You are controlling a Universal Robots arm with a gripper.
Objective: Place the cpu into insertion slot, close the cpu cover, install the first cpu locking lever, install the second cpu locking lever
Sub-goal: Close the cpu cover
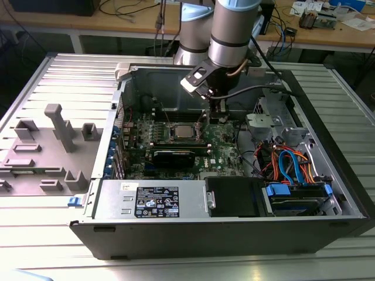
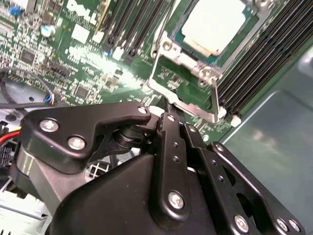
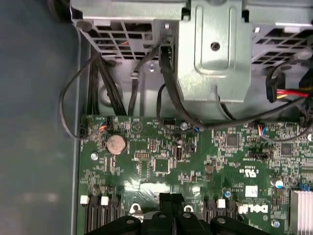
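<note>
Your cpu (image 2: 215, 22) already sits flat in the insertion slot (image 2: 186, 39), silver top up, on the motherboard (image 1: 222, 152) inside the open computer case (image 1: 228, 234). The case lies on the ribbed metal surface (image 1: 58, 234). In the exterior view the chip is near the middle of the board, just to that view's left of where your gripper (image 1: 217, 117) hangs.

In the second wrist view the cpu cover (image 2: 181, 102) lies between the chip and your jaws. It looks swung up off the slot rather than lying flat over the chip, with green board showing through its cut-out, though the steep angle makes that hard to confirm. The jaw tips reach the cover's free edge, the one farthest from the chip, and seem to touch it.

In both wrist views the jaws appear drawn together, with no gap visible between the tips. You cannot tell from here whether they pinch the cover's edge or only rest against it.
</note>
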